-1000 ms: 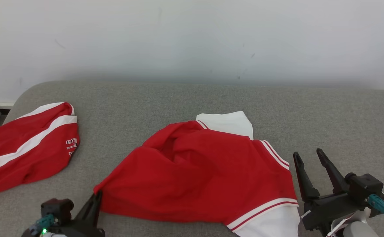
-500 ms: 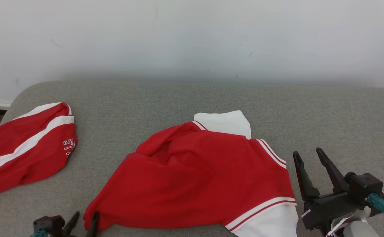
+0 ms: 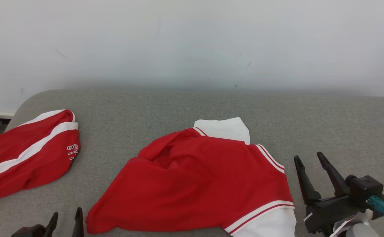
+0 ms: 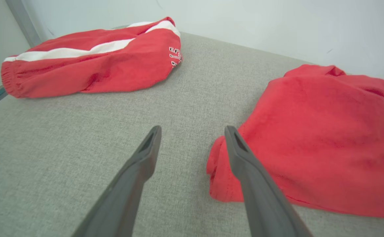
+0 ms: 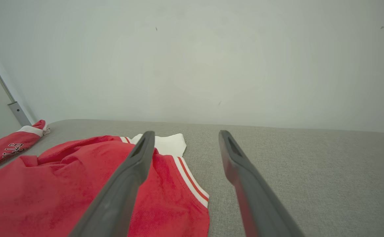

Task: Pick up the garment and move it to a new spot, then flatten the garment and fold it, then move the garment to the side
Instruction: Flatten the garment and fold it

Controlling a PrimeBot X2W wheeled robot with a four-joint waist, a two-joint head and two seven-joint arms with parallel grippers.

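We judge the garment (image 3: pixel 198 184) soft, light, floppy; pinch its lower-left corner. Left tool (image 3: pixel 66 212) and right tool (image 3: pixel 308 156) both gape wide, empty.

You have the garment (image 3: pixel 205 184) at lower centre of the head view: red, with white sleeves and red-and-white striped trim. It lies loosely spread, not flat, with a rumpled fold at its upper left. One white sleeve (image 3: pixel 223 128) protrudes at the top, and another runs off the bottom edge at lower right.
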